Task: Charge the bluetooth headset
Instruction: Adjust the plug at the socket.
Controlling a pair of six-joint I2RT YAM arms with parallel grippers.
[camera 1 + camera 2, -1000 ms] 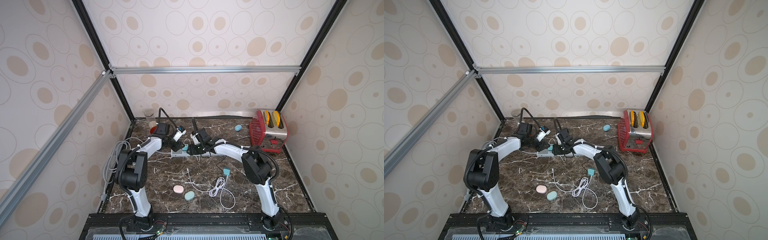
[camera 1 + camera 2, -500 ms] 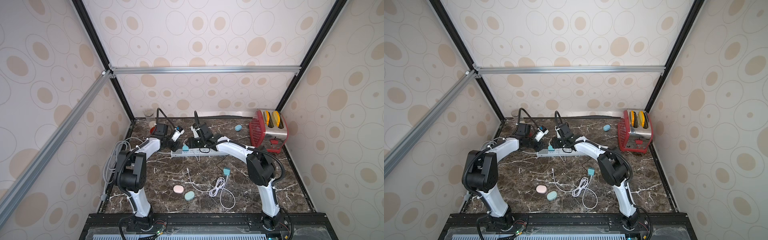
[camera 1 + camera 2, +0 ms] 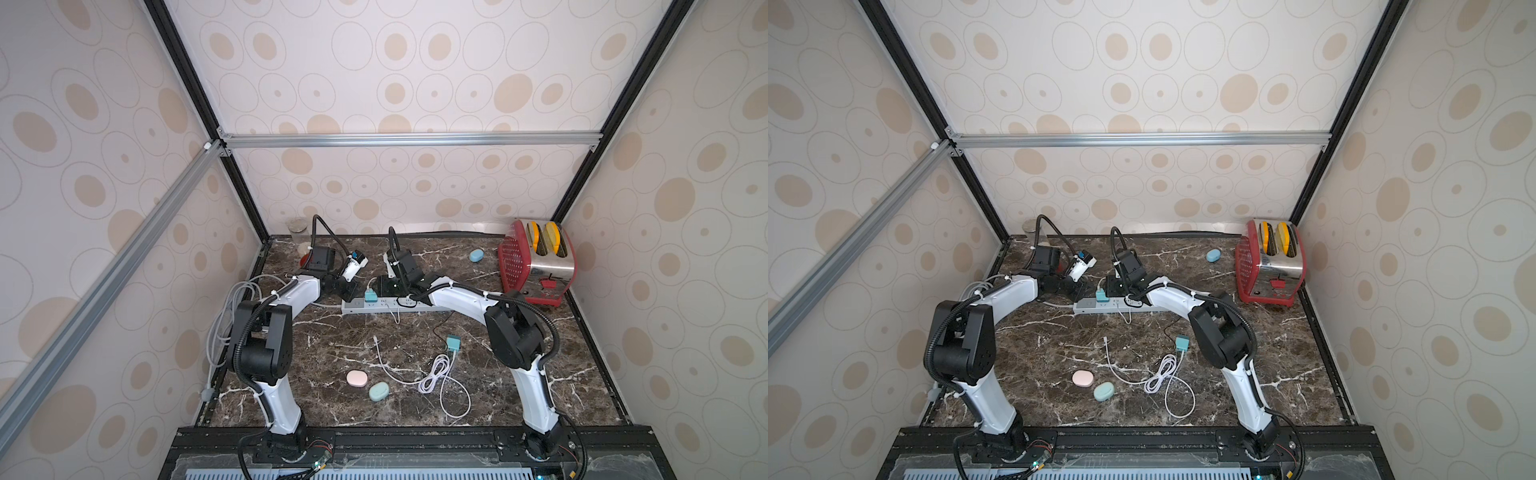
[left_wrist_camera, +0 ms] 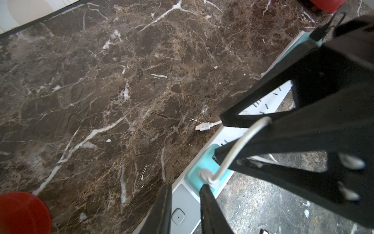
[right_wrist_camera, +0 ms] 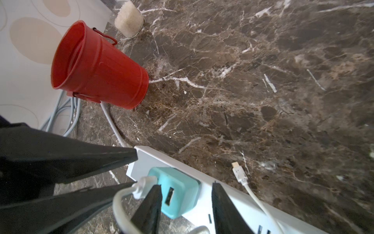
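Nearest the robot's base, a pink earbud case (image 3: 358,377) and a mint earbud case (image 3: 378,391) lie close together, well apart from both grippers. Beside them a coiled cable (image 3: 434,370) leads to a loose charger (image 3: 454,343). Farther back, the right gripper (image 5: 186,185) straddles the plugged charger (image 5: 182,194) on the power strip (image 3: 357,305), jaws apart. The left gripper (image 4: 186,187) hangs over the strip's switch end, jaws narrowly apart, holding nothing. Farthest, a blue earbud case (image 3: 476,256) lies near the toaster (image 3: 536,266). Count: three cases, three chargers.
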